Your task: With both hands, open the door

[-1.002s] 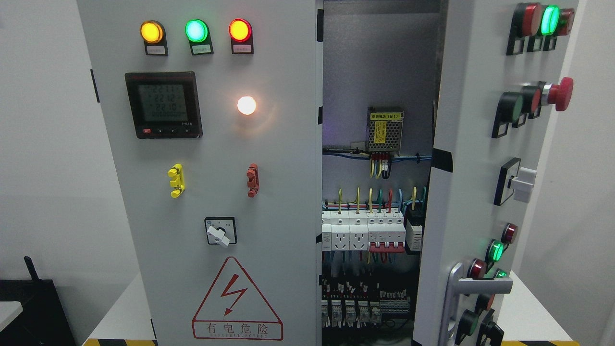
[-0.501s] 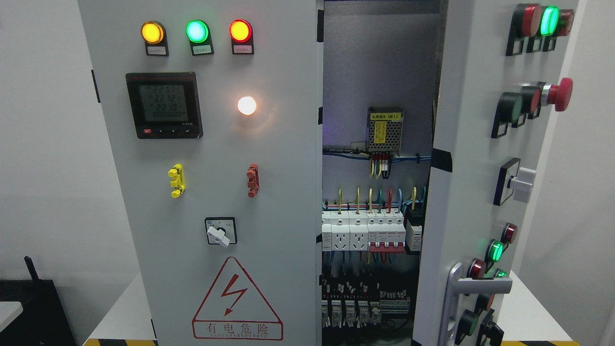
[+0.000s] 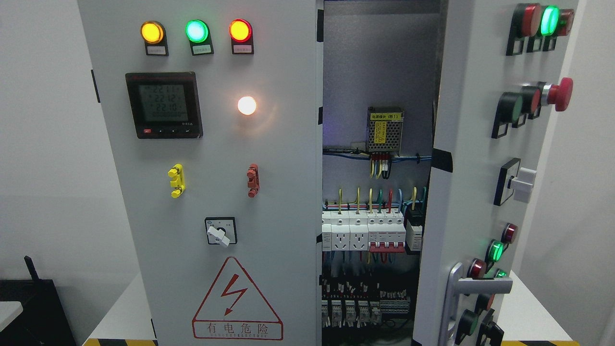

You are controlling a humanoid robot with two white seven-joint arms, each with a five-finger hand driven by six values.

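Door: the right door (image 3: 473,158) of the cabinet stands swung out, at the right of the head view.
Handle: silver handle (image 3: 473,288) low on that door, untouched.
Interior: breakers (image 3: 370,233) exposed.
Hands: neither shows; finger state cannot be told.
Progress: seemingly mostly opened.

White table (image 3: 528,312) fills the lower part of the frame, bare surface showing at lower left & lower right. Yellow-black hazard stripe (image 3: 120,342) runs along its front edge at the very bottom, seen on both sides. Grey electrical cabinet (image 3: 269,192) stands directly on it, centre of frame, upright, taking up most of the tabletop's width; its base is cut off by the bottom edge. Nothing else can be made out resting on the surface itself
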